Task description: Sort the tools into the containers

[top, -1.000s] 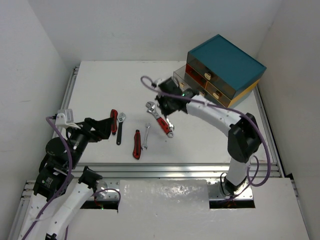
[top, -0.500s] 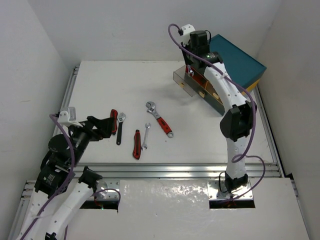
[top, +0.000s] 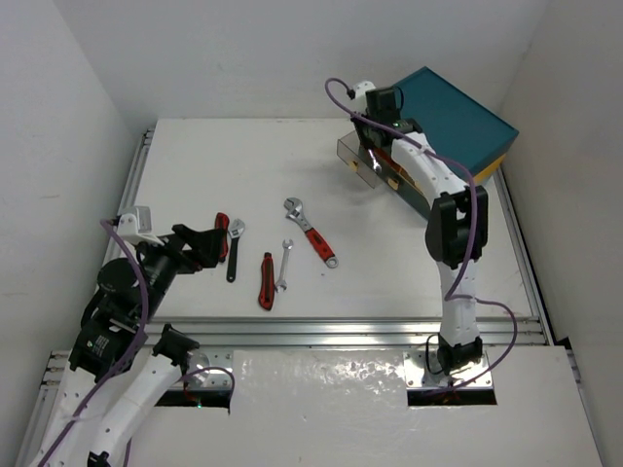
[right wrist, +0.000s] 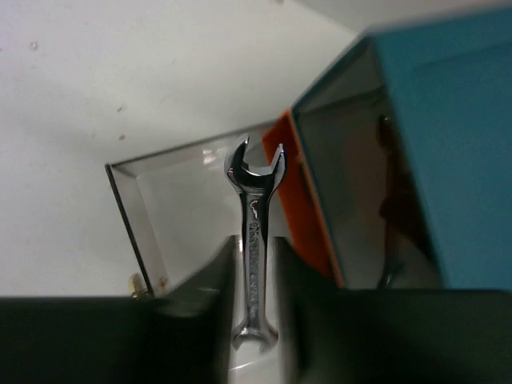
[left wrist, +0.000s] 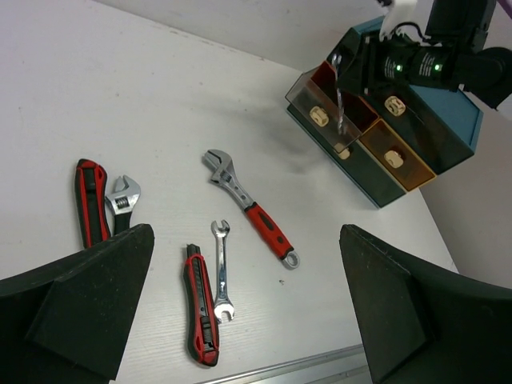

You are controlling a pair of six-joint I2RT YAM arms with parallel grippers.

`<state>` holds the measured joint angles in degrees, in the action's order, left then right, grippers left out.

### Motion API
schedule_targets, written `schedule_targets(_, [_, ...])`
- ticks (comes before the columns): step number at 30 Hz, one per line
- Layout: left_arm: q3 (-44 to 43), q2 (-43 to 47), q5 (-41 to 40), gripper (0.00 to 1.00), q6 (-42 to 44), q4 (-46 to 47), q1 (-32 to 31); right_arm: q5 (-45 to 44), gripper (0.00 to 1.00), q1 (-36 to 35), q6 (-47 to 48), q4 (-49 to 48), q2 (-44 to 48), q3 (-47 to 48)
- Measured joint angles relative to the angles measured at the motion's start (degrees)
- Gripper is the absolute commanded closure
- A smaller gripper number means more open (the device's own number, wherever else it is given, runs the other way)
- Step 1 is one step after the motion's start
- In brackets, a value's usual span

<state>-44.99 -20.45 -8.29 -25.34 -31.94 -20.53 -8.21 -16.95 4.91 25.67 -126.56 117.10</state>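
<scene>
My right gripper is opening around a slim silver spanner, which is still upright between its fingers over the pulled-out smoky drawer of the teal-topped chest. In the left wrist view the spanner hangs above that drawer. My left gripper is open and empty above the table's left side. On the table lie a red-handled adjustable wrench, a second silver spanner, a red and black knife-like tool, a small dark-handled wrench and another red and black knife-like tool.
A red drawer and orange drawers with cream knobs sit shut in the chest. An orange drawer edge lies right beside the spanner in my right gripper. White walls close in the table on three sides; an aluminium rail runs along the near edge.
My right arm swung from the table near the red wrench up to the chest with the spanner, then came down a little over the open drawer. My left arm barely moved.
</scene>
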Motion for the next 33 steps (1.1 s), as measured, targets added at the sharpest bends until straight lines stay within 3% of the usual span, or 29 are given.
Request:
schedule_targets(1, [0.00, -0.11, 0.00, 0.00, -0.02, 0.00, 0.00, -0.35, 0.51, 0.00, -0.46, -0.28, 0.42, -1.68])
schedule_targets(3, [0.00, -0.79, -0.02, 0.00, -0.20, 0.04, 0.00, -0.90, 0.38, 0.00, -1.95, -0.31, 2.03, -5.51])
schedule_targets(5, [-0.07, -3.04, -0.09, 0.00, -0.46, 0.20, 0.00, -1.27, 0.32, -0.02, -3.43, 0.52, 4.44, -8.96])
schedule_targets(11, [-1.33, -22.34, 2.56, 0.01, -4.42, 1.64, -1.03, -1.73, 0.30, -1.20, -8.70, 3.54, 15.91, -12.76])
schedule_targets(14, [-0.26, -33.97, -0.44, 0.04, -8.20, 3.69, -7.17, -0.31, 0.30, -3.72, -11.30, 2.54, 26.69, -19.50])
schedule_targets(17, [-0.81, -45.86, -1.16, 0.17, -10.12, 4.92, -14.16, 3.08, 0.30, -6.78, -14.86, 1.11, 38.91, -32.06])
schedule_targets(20, [-3.21, -56.28, -1.44, 0.28, -10.54, 5.81, -15.56, 6.19, 0.29, -8.76, -18.49, -0.87, 47.82, -45.11])
schedule_targets(25, [-11.82, -70.44, -3.89, 0.30, -10.51, 5.62, -15.54, 7.61, 0.30, -9.92, -22.16, -0.98, 51.95, -59.14])
schedule_targets(30, [-16.70, -77.90, -5.20, 0.32, -10.10, 5.29, -15.54, 8.50, 0.29, -10.34, -23.47, 0.24, 53.94, -63.21])
schedule_targets(33, [-19.39, -82.38, -5.53, 0.40, -9.66, 5.01, -15.54, 9.05, 0.29, -10.54, -24.06, -0.11, 56.39, -63.43])
